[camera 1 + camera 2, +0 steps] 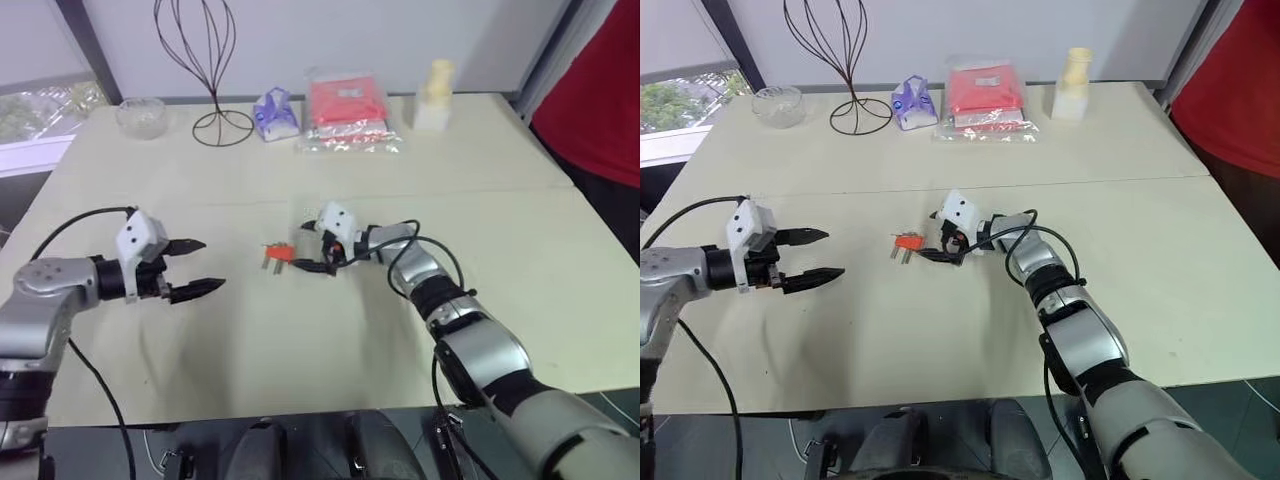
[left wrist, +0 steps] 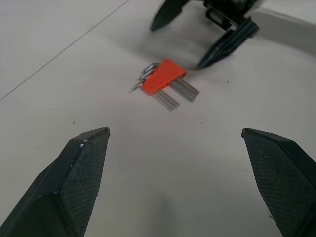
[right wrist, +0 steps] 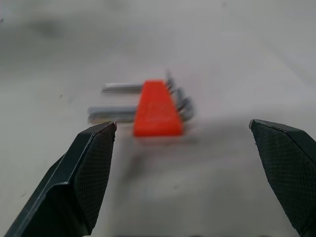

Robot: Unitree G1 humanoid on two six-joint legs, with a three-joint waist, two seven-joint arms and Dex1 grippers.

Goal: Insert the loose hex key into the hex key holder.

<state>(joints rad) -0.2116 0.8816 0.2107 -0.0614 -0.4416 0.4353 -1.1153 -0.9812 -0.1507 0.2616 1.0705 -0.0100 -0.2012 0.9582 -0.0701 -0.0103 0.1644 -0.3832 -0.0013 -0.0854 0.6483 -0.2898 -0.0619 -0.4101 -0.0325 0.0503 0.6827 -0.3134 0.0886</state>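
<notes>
While the hex key holder (image 1: 279, 254) is lying flat on the tabletop (image 1: 300, 340), its short keys are pointing toward the robot, likely so a claw can approach it from either side. From the head cameras, the right claw (image 1: 312, 252) is hovering just beside it and the left claw (image 1: 197, 266) is waiting well apart; both are spread wide and empty. In the left wrist view, the block is sitting ahead of the parted fingers. In the right wrist view, it is lying between the open fingertips (image 3: 94, 148), untouched. I cannot pick out the loose hex key.
</notes>
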